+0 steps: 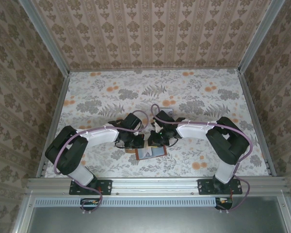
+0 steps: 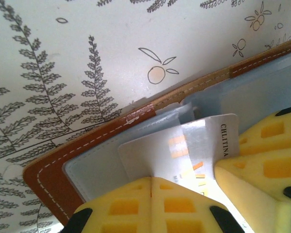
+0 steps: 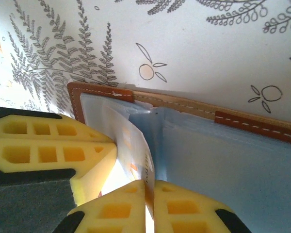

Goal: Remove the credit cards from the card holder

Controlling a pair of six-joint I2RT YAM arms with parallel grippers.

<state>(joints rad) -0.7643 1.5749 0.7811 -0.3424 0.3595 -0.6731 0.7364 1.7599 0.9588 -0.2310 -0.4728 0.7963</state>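
Card holder [image 1: 151,152] lies open on the floral table [image 1: 208,102], near edge, midway between the two arms.

Top external view: both grippers meet over the holder. Left gripper [image 1: 136,141] sits at its left side and right gripper [image 1: 161,138] at its right. Jaw state cannot be read from here. A small grey-white object lies behind the right gripper; patterned walls enclose the table on three sides.

Left wrist view: the holder's brown stitched edge [image 2: 111,128] and grey-blue lining are visible. A pale credit card [image 2: 184,150] with orange marks and printed lettering stands partly out of its slot. The yellow fingers [image 2: 150,204] appear pressed together over the card's near edge, so the left gripper is judged shut and pressing on the holder, not gripping the card, though the exact contact is hidden.

Right wrist view: the same pale card [image 3: 136,150] rises edge-on from the lining [image 3: 223,165]. The yellow fingers [image 3: 136,208] close on its lower edge with almost no gap between them.

Risks, as judged: only the right gripper holds the card, so its pull could bend it or make it slip. Only the left gripper pins the holder, so it may still lift with the card. The slot lip could snag it. A dark card cannot be made out.
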